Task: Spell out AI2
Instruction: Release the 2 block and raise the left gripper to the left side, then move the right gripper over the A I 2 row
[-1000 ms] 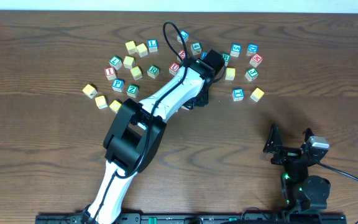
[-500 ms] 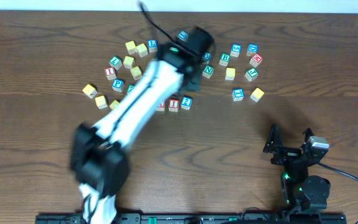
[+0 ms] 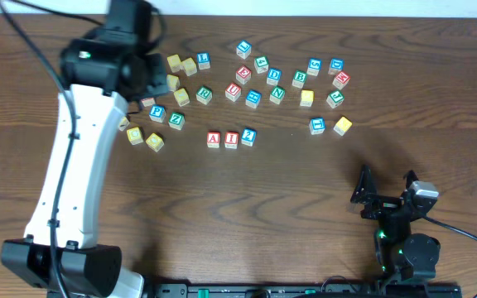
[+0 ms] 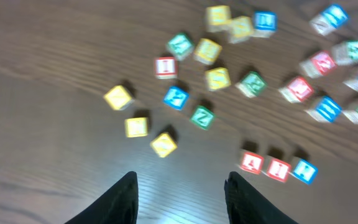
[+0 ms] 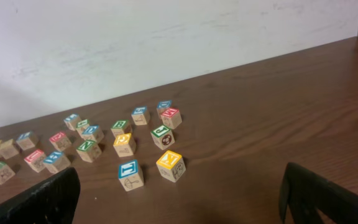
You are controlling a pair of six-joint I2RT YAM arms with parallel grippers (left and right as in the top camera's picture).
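A red A block point(image 3: 214, 139), a red I block point(image 3: 231, 139) and a blue 2 block point(image 3: 248, 136) stand in a row on the table's middle. The left wrist view shows the A block point(image 4: 251, 163), the I block point(image 4: 278, 169) and the 2 block point(image 4: 304, 170) too. My left gripper point(image 4: 180, 199) is open and empty, raised over the table's left part, far from the row. My right gripper point(image 5: 179, 199) is open and empty near the front right.
Several loose letter blocks lie in an arc behind the row, from yellow ones point(image 3: 135, 134) at the left to a yellow one point(image 3: 343, 125) and a blue one point(image 3: 317, 126) at the right. The left arm point(image 3: 73, 165) spans the table's left side.
My left arm has swung from over the middle blocks to the left and back, uncovering the A, I, 2 row. The right arm has not moved.
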